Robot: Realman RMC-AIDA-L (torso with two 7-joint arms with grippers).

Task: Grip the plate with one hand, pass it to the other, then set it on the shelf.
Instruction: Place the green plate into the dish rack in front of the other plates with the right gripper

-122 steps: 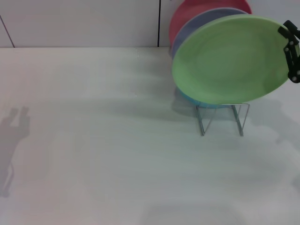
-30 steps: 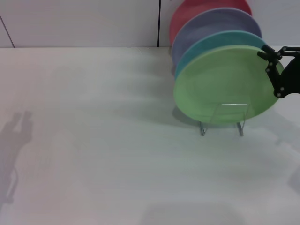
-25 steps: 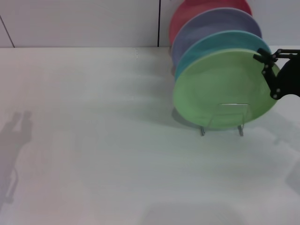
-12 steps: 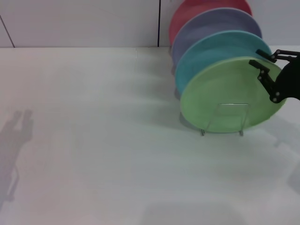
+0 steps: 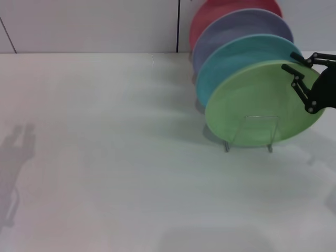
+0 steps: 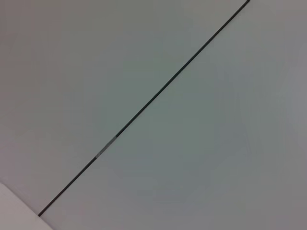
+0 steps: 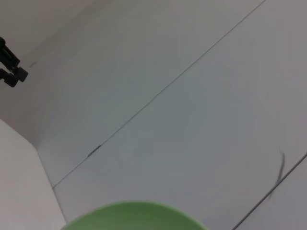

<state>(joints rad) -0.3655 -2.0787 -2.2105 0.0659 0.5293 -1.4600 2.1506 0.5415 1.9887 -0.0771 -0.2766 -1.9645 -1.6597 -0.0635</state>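
Three plates (image 5: 239,31) crowd behind the green plate (image 5: 262,105); right gripper's (image 5: 299,65) fingers apart.

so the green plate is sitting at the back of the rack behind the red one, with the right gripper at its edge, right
Not quite: the head view shows the green plate at the front of the rack, ahead of the turquoise plate. The right gripper is at its edge.
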